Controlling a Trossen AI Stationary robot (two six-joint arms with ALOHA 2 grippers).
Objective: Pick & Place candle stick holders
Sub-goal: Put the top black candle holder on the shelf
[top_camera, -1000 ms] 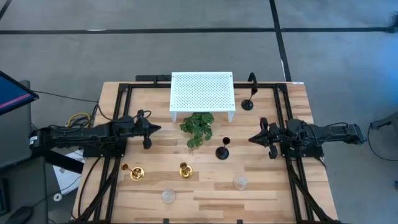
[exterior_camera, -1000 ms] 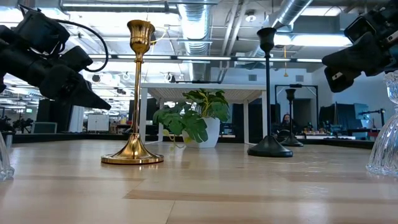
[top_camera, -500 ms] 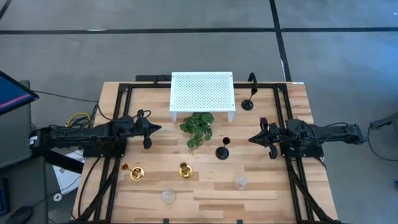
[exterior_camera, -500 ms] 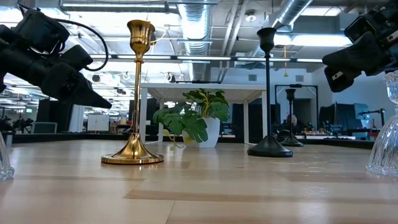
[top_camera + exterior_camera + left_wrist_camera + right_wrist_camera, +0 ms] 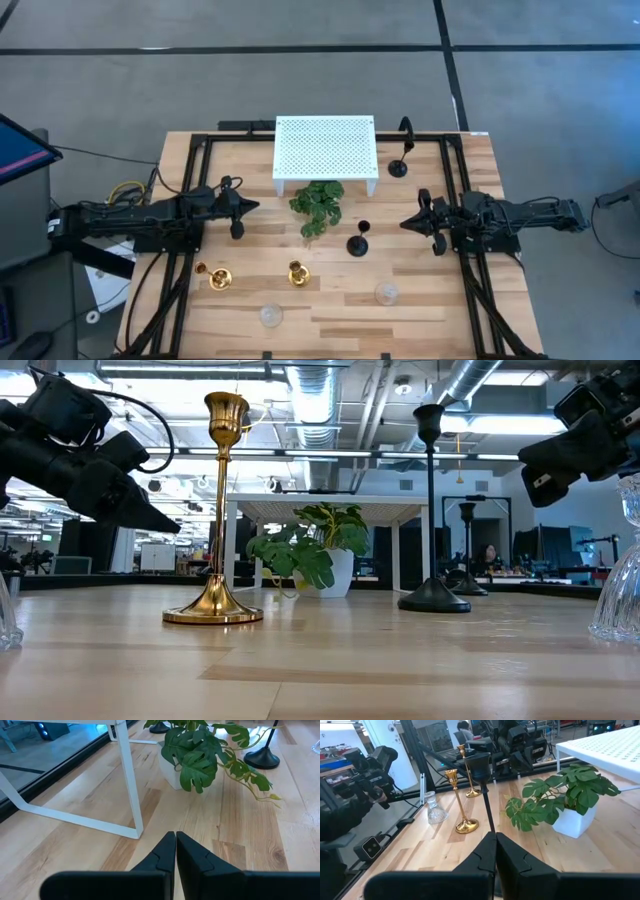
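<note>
Several candle stick holders stand upright on their round bases on the wooden table. Two gold ones [image 5: 217,277] [image 5: 297,272] are near the left front. A black one [image 5: 357,243] is at the middle, another black one [image 5: 398,165] at the far right. Two clear glass ones [image 5: 270,316] [image 5: 386,293] stand by the near edge. My left gripper [image 5: 255,207] hovers shut at the table's left, pointing toward the plant [image 5: 317,207]. My right gripper [image 5: 403,224] hovers shut at the right, pointing toward the middle black holder. Neither touches anything.
A white perforated stand [image 5: 325,148] stands on thin legs at the far middle, with the potted plant just in front of it. Black frame rails [image 5: 190,190] run along both sides of the table. Bare wood lies between the holders and at the table's near right.
</note>
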